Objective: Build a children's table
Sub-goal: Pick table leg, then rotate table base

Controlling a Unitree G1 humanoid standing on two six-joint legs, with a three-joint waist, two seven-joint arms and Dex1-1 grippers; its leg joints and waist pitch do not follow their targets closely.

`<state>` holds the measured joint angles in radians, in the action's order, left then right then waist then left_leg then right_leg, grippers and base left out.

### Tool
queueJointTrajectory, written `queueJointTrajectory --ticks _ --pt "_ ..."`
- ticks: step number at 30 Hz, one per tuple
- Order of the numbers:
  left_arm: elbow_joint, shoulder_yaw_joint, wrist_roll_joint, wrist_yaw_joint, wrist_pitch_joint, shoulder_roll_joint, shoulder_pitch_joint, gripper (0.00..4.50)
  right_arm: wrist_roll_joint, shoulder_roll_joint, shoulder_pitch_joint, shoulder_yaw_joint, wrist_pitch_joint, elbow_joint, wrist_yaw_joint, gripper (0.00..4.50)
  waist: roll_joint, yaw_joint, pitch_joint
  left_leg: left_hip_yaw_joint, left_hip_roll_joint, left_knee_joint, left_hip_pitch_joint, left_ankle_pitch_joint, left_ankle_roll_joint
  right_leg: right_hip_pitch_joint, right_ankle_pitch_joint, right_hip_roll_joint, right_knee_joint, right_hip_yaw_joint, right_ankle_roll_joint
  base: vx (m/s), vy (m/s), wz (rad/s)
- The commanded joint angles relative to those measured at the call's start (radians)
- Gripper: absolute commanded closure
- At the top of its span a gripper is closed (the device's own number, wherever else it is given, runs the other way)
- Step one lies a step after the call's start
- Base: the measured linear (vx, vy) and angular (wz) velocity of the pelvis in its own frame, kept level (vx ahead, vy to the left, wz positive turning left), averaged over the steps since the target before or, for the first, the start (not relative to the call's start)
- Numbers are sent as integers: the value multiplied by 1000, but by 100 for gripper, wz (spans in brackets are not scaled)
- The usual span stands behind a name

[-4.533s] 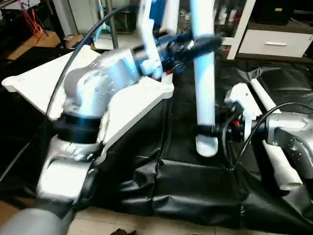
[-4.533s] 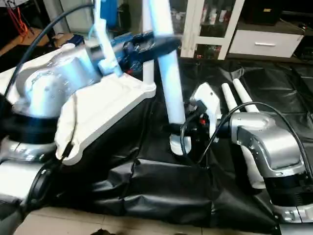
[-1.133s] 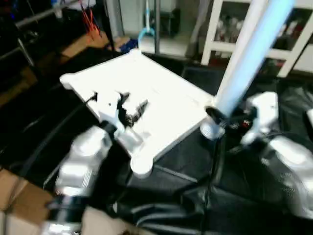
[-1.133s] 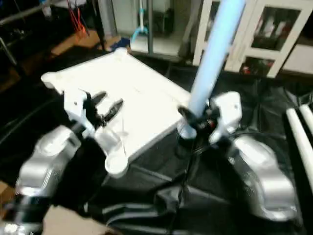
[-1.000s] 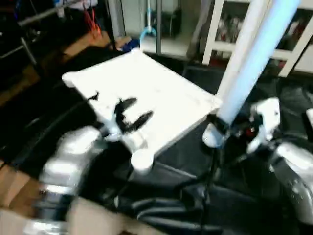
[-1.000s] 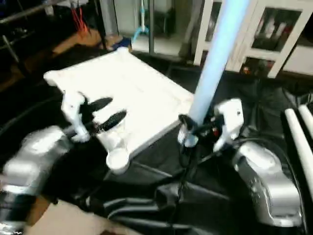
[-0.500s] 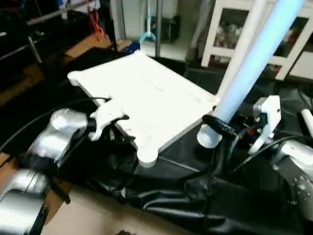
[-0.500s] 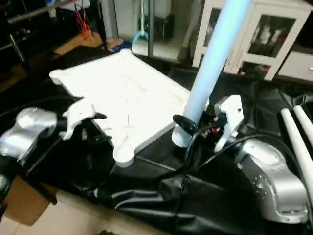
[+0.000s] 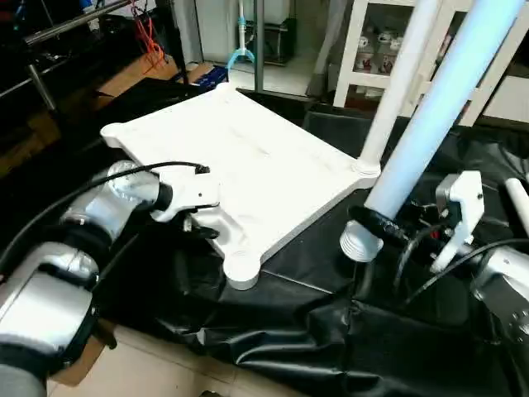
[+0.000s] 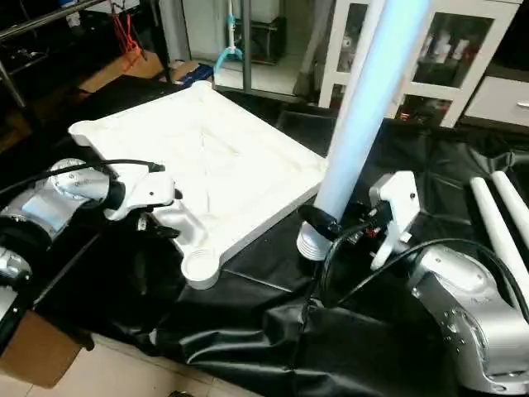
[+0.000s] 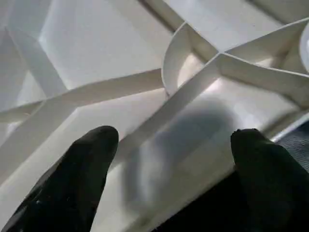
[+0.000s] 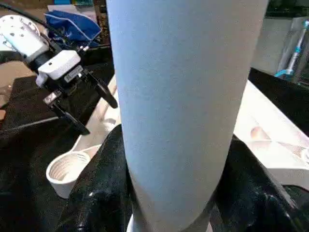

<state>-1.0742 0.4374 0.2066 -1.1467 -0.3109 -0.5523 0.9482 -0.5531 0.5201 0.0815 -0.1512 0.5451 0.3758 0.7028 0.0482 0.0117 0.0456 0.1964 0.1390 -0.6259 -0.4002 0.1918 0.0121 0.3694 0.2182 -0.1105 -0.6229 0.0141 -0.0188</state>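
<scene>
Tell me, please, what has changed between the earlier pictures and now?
The left gripper, which hovered over the top, has swung down to the top's near edge by the empty corner socket, fingers open astride the rim. The right gripper still clamps the leg upright. One leg stays screwed in.

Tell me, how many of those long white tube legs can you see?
4. One leg stands screwed into the tabletop's right corner. One is gripped near its base by the right pincer. Two lie side by side on the black sheet at far right. Others may be hidden.
</scene>
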Motion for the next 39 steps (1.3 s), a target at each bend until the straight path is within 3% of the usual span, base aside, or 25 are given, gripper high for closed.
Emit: queueJointTrajectory --ticks 1,2,3,5,10,13,15,16,21,26,29,33,39 --pt "-37 -10 7 -35 10 -26 2 35 -14 9 2 -25 10 30 -2 262 -5 -2 -62 -43 78 99 36 301 -7 -18 112 -43 71 -18 273 0 0 0" --pt "-44 -20 0 -48 10 -30 10 35 -13 10 2 -28 11 31 -2 262 -6 3 -64 -43 78 99 34 300 -8 -18 92 -44 70 -18 279 0 0 0" --pt "-49 -28 -8 -58 11 -35 15 35 -13 9 2 -29 12 32 -3 262 3 3 -64 -44 78 98 35 301 -9 -18 84 -45 68 -18 282 0 0 0" --pt "-68 -45 -23 -79 14 -44 28 35 -15 13 2 -31 8 32 -5 262 0 7 -66 -42 77 96 33 284 0 -21 44 -43 66 -17 292 0 0 0" --pt "-65 -73 -46 -147 40 -71 42 35 -20 15 6 -32 -1 29 -10 262 5 -1 -68 -35 78 92 38 223 35 -19 -54 -42 59 -16 323 0 0 0" --pt "-60 -78 -45 -175 43 -90 44 35 -18 13 7 -30 -4 25 -7 262 5 -4 -67 -34 80 93 40 230 36 -17 -42 -42 59 -16 326 0 0 0" --pt "-56 -70 -36 -192 31 -94 39 35 -16 13 10 -26 -7 19 -2 262 -5 -11 -64 -31 82 95 43 254 26 -14 -2 -44 63 -18 323 0 0 0" --pt "-52 -66 -30 -193 16 -94 32 35 -15 12 13 -23 -8 15 0 262 -3 -16 -63 -31 83 96 44 261 21 -13 17 -45 64 -19 319 0 0 0" --pt "-56 -51 4 -73 -92 -17 -19 35 -8 4 40 4 -12 -7 2 262 -8 -24 -63 -29 85 96 45 270 10 -11 36 -48 66 -20 304 0 0 0" --pt "-85 12 107 82 -147 35 -25 35 -6 2 41 19 -8 0 5 262 -12 -27 -67 -31 84 91 37 212 36 -17 -22 -49 63 -20 285 0 0 0" --pt "-99 54 164 101 -158 29 -27 35 -4 3 38 24 -7 3 7 262 -12 -27 -66 -32 84 91 35 200 44 -18 -21 -49 65 -20 281 0 0 0" --pt "-114 74 200 111 -151 22 -25 35 -6 6 34 23 -9 3 8 262 -7 -25 -62 -33 85 97 39 258 18 -13 51 -46 70 -20 278 0 0 0" --pt "-123 49 171 64 -155 30 -26 84 -4 9 35 23 -13 -1 7 262 -8 -16 -58 -36 84 103 40 331 -21 -7 138 -48 78 -22 264 0 0 0"
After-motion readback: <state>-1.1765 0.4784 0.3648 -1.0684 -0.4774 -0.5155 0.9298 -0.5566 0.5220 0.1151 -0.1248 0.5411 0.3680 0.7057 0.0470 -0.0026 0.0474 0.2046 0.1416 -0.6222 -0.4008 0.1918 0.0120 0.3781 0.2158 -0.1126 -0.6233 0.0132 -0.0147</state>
